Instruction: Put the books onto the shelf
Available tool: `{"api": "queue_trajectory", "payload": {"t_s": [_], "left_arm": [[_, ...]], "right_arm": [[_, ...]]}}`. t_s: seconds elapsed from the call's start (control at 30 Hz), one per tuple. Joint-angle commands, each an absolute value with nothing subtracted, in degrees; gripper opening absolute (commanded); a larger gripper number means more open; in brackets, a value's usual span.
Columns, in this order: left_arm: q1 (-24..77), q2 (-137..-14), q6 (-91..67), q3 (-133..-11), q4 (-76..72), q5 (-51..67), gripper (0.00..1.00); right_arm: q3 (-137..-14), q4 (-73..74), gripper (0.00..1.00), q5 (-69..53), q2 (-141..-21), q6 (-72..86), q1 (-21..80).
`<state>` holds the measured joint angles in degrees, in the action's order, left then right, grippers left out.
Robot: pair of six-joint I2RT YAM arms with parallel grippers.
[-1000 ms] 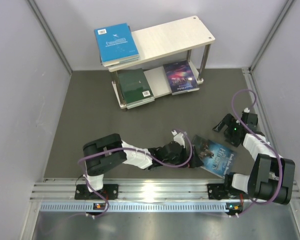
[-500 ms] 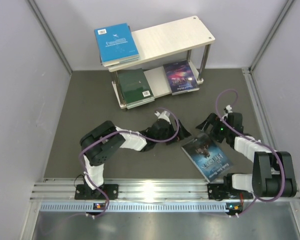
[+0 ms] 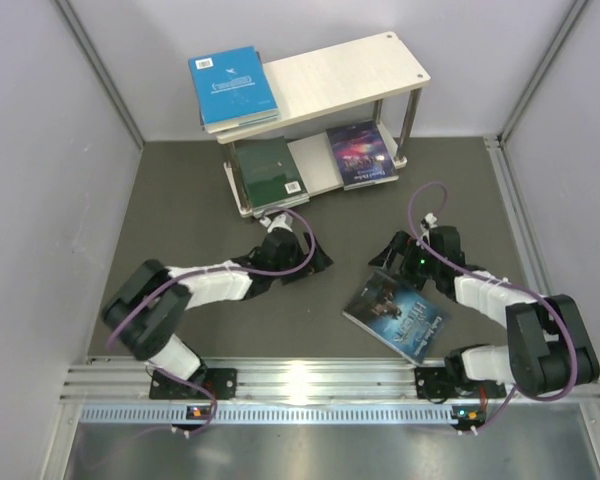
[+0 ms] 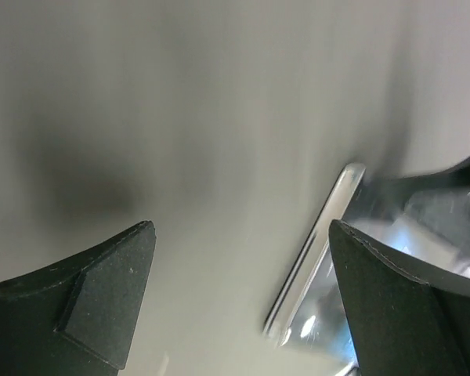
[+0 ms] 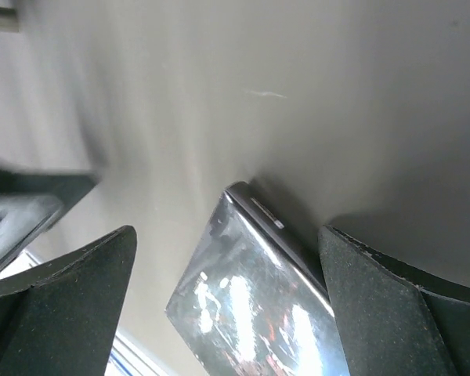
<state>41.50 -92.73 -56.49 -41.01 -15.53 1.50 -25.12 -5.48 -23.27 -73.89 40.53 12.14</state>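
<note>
Two robot arms work over a dark mat (image 3: 180, 220), seen from above. One loose book (image 3: 395, 315), with a glossy dark-blue cover, lies flat on the mat in front of the right arm, well apart from the shelf (image 3: 330, 75) at the back.

A second ago the left gripper (image 3: 310, 258) sat at this book's left edge. It has since swung away toward the shelf and now hangs near the lower tier, jaws spread wide and empty. The book has slid left and turned a little.

Meanwhile the right gripper (image 3: 395, 255) has moved in from the right. It now sits at the book's far corner, jaws wide apart. Its wrist view shows that corner lying between the fingers, not yet gripped.

This looks like a handover of the job: the right arm seems set to take the book.

Unchanged on the shelf are blue books (image 3: 230, 85) stacked on the top board's left end, a green book (image 3: 268, 172) and a starry book (image 3: 360, 152) below.
</note>
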Motion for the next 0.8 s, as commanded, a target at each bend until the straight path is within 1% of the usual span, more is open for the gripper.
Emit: {"api": "queue_trajectory", "payload": {"t_s": [0.0,0.03,0.1,0.13,0.17,0.27,0.37,0.4,0.47,0.5,0.6,0.73,0.77], "left_arm": [[44.2,-80.4,-52.0,-39.4,4.0,-7.8,0.97],[46.3,-75.8,-52.6,-38.6,6.0,-8.8,0.97],[48.8,-72.0,-56.7,-35.3,7.3,-9.5,0.97],[52.0,-69.5,-58.4,-33.9,5.8,-9.3,0.97],[53.9,-68.7,-60.4,-31.4,4.3,-9.3,0.97],[61.6,-69.5,-66.8,-29.3,-3.0,-10.3,0.97],[66.9,-75.7,-70.6,-31.6,-6.3,-11.9,0.97],[68.8,-79.8,-70.9,-32.3,-7.4,-12.5,0.97],[69.9,-84.1,-72.0,-34.6,-11.7,-11.9,0.97],[70.7,-88.5,-72.2,-35.6,-13.1,-11.4,0.97],[71.2,-96.4,-73.3,-39.2,-17.1,-9.9,0.96],[70.0,-101.4,-73.3,-41.9,-20.6,-9.4,0.96],[69.4,-102.0,-72.8,-43.0,-20.7,-8.4,0.96]], "right_arm": [[-26.4,8.1,1.0,-19.2,-74.7,37.0,12.1],[-26.7,9.3,1.0,-18.7,-74.4,35.6,11.0],[-27.6,10.3,1.0,-18.0,-73.7,34.5,9.3],[-27.9,11.5,1.0,-18.1,-73.6,33.1,7.3],[-28.0,12.1,1.0,-17.6,-72.9,32.3,6.3],[-27.1,14.8,1.0,-16.1,-71.2,29.9,1.9],[-25.3,15.0,1.0,-17.7,-69.7,30.5,0.6],[-24.9,15.1,1.0,-18.1,-69.3,30.8,0.6],[-24.2,15.6,1.0,-18.5,-68.2,31.2,0.6],[-24.0,15.9,1.0,-18.5,-67.9,31.0,0.8],[-22.6,15.7,1.0,-20.0,-66.7,32.5,2.4],[-18.4,13.5,1.0,-20.4,-65.8,34.8,6.9],[-16.1,11.6,1.0,-22.7,-65.5,34.5,7.6]]}}
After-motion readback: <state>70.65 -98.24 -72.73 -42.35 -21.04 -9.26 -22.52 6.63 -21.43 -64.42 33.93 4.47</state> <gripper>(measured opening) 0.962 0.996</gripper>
